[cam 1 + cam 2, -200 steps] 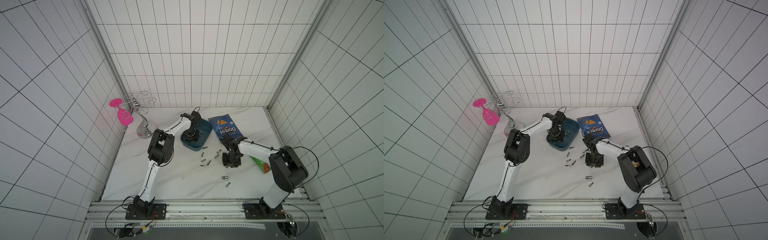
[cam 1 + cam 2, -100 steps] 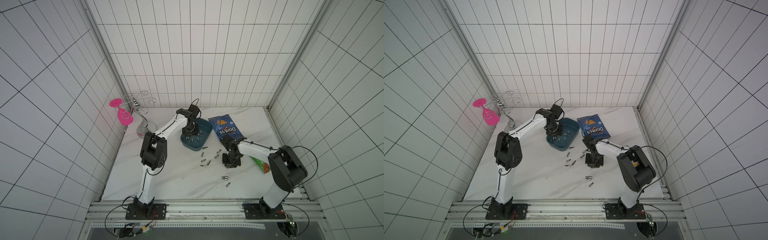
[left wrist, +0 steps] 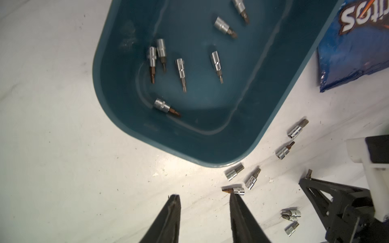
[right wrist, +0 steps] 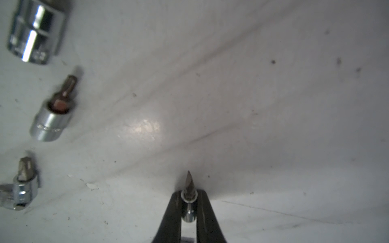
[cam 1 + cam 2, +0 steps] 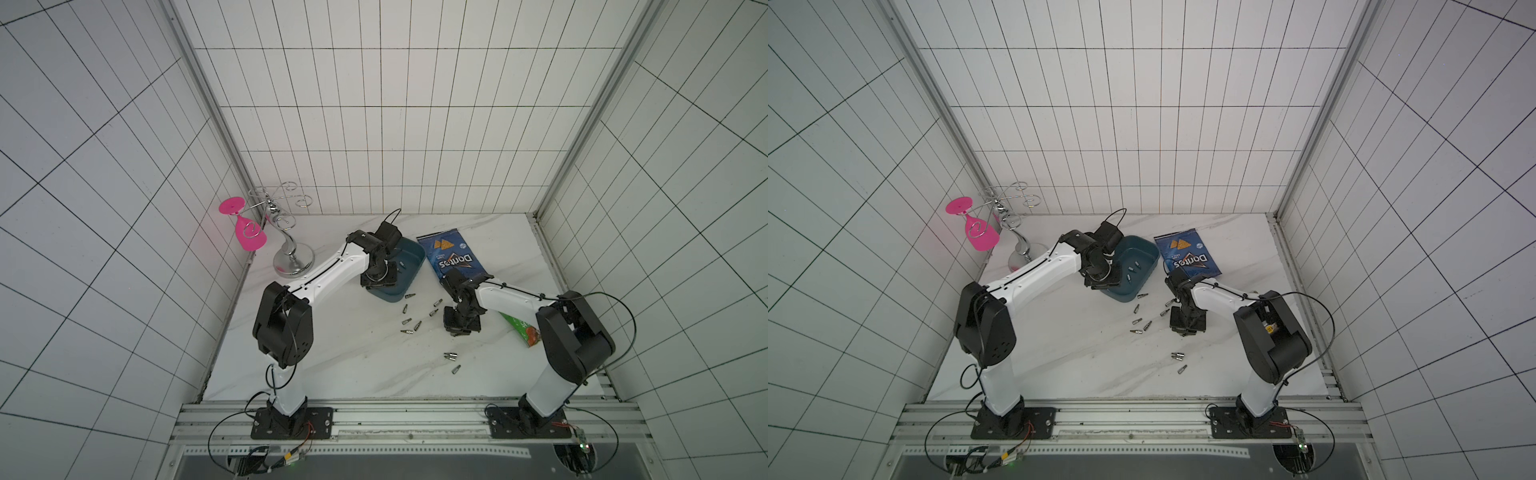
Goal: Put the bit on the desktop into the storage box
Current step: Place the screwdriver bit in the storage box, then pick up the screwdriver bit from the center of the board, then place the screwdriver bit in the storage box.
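On the white marbled counter (image 5: 353, 353), right of the storage box (image 5: 415, 270): one bit (image 4: 188, 199), with a chrome socket base and a dark flat-blade tip, pinched between the fingers of the right pincer (image 4: 189, 196). Loose bits (image 3: 234, 175) of like make lie just beside the teal box. Seven stored bits (image 3: 180, 73) lie inside. Left pincer (image 3: 205, 198) spread, holding nothing, near the box's rim.

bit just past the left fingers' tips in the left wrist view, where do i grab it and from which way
Take the bit by its chrome barrel, the thick round end; the brown tip tapers and would likely slip. It lies flat on the desktop, so come straight down, fingers closing across its long axis.
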Controlling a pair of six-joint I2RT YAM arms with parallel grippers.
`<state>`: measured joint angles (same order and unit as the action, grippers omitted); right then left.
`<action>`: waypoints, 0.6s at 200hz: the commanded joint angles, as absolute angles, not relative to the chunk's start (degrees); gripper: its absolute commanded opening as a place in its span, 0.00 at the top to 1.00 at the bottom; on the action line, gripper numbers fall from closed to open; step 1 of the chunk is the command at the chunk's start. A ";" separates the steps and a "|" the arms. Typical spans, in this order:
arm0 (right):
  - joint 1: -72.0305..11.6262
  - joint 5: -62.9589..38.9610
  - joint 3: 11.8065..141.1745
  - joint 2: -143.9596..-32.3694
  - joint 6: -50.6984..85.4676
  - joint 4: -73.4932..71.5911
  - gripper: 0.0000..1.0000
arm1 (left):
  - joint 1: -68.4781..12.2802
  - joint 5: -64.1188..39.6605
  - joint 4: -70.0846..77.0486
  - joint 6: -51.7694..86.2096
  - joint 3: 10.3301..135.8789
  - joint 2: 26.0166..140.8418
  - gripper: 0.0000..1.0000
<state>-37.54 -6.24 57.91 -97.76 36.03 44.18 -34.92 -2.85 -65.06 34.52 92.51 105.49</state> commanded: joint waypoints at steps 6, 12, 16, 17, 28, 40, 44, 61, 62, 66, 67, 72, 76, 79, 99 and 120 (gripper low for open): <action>-36.34 -2.75 62.50 -94.34 33.91 50.23 1.00 | -36.68 -0.56 -63.48 37.81 87.47 100.33 0.57; -35.94 -2.49 64.29 -93.74 33.40 51.25 1.00 | -36.73 -0.55 -63.17 38.56 85.97 99.16 0.58; -35.75 -2.34 65.48 -93.49 33.05 51.98 1.00 | -36.73 -0.63 -62.84 38.93 84.97 98.38 0.57; -35.72 -2.31 65.83 -93.41 32.96 52.09 1.00 | -36.73 -0.62 -62.75 39.02 84.76 98.23 0.57; -35.36 -1.62 69.93 -93.34 31.73 54.14 1.00 | -36.69 -0.62 -62.12 40.12 82.47 96.23 0.57; -35.07 -1.23 74.99 -94.22 29.95 56.04 1.00 | -36.74 -0.92 -61.40 41.01 80.11 94.18 0.57; -34.91 -1.19 76.76 -94.73 29.19 56.49 1.00 | -36.79 -0.95 -61.22 41.31 79.46 93.62 0.57; -34.55 -1.35 84.65 -98.17 25.94 58.60 1.00 | -37.08 -1.08 -60.74 42.15 77.18 91.51 0.57; -34.48 -1.46 84.65 -98.44 25.71 58.74 1.00 | -37.08 -1.11 -60.73 42.17 77.09 91.41 0.57; -34.38 -1.65 86.62 -99.54 24.91 59.36 1.00 | -37.22 -1.01 -60.73 42.25 76.66 91.07 0.57; -34.38 -1.66 87.53 -99.78 24.76 59.47 1.00 | -37.28 -0.99 -60.73 42.35 76.56 90.98 0.57; -34.28 -1.82 89.59 -101.25 23.89 60.27 1.00 | -37.41 -0.90 -60.73 42.48 76.12 90.52 0.57; -34.26 -2.01 91.61 -102.55 23.17 60.85 1.00 | -37.51 -0.96 -60.81 42.55 75.70 90.10 0.56; -34.24 -2.13 93.22 -103.51 22.61 61.26 1.00 | -37.55 -0.88 -60.86 42.74 75.37 89.76 0.56; -34.12 -3.69 103.18 -110.16 19.37 63.35 1.00 | -38.02 -0.76 -60.73 43.65 73.33 87.65 0.56; -34.27 -5.57 112.94 -117.35 16.78 64.65 1.00 | -38.56 -0.71 -60.73 44.78 71.18 85.69 0.55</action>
